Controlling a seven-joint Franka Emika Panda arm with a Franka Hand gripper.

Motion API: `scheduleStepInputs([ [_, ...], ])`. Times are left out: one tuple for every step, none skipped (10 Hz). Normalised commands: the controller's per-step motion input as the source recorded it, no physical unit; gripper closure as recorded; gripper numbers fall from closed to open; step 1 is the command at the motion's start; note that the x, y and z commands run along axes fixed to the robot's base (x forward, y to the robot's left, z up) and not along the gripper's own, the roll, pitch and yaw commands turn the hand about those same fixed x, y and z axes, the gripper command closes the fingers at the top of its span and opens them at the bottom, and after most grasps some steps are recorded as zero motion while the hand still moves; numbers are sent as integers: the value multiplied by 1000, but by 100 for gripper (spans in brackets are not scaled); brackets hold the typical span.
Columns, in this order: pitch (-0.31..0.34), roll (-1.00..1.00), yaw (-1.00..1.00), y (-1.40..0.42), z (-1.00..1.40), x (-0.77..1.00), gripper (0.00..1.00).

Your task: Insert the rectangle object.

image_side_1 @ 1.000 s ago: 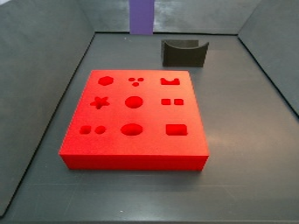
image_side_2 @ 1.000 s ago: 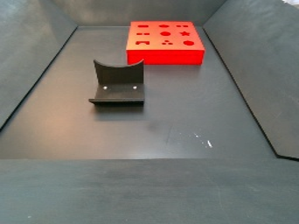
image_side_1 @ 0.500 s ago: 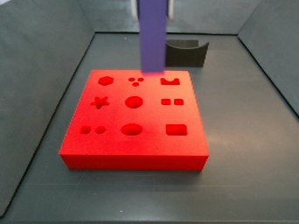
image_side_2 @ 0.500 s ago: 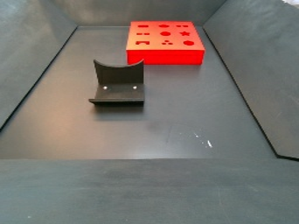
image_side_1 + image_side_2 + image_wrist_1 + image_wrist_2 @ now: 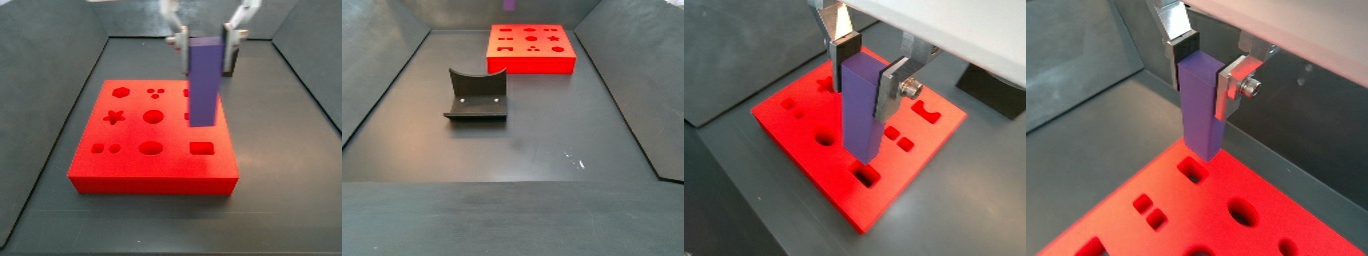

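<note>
My gripper is shut on the upper end of the purple-blue rectangle object and holds it upright above the red board. The block's lower end hangs over the board's right side, a little above and behind the rectangular hole. Both wrist views show the block clamped between the silver fingers of the gripper. In a wrist view the rectangular hole lies just below the block's end. A small part of the block shows at the top of the side view from far off.
The red board has several shaped holes. A dark grey curved holder stands on the dark floor away from the board. Grey walls enclose the floor on all sides.
The gripper with the block has moved from over the board's back edge to the right and forward, over the board's right side, and hangs lower.
</note>
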Motion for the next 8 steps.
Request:
scheduleStepInputs([
  [100, 179, 74, -3, -234, 371, 100],
  [116, 330, 169, -11, -471, 383, 100],
  [113, 339, 231, -97, -460, 300, 100],
  [99, 256, 211, -229, -406, 186, 100],
  [84, 223, 123, -211, -334, 157, 100],
  [44, 164, 103, -160, -263, 151, 100],
  [37, 173, 77, -97, -200, 174, 100],
  [6, 157, 0, 0, -126, 0, 100],
])
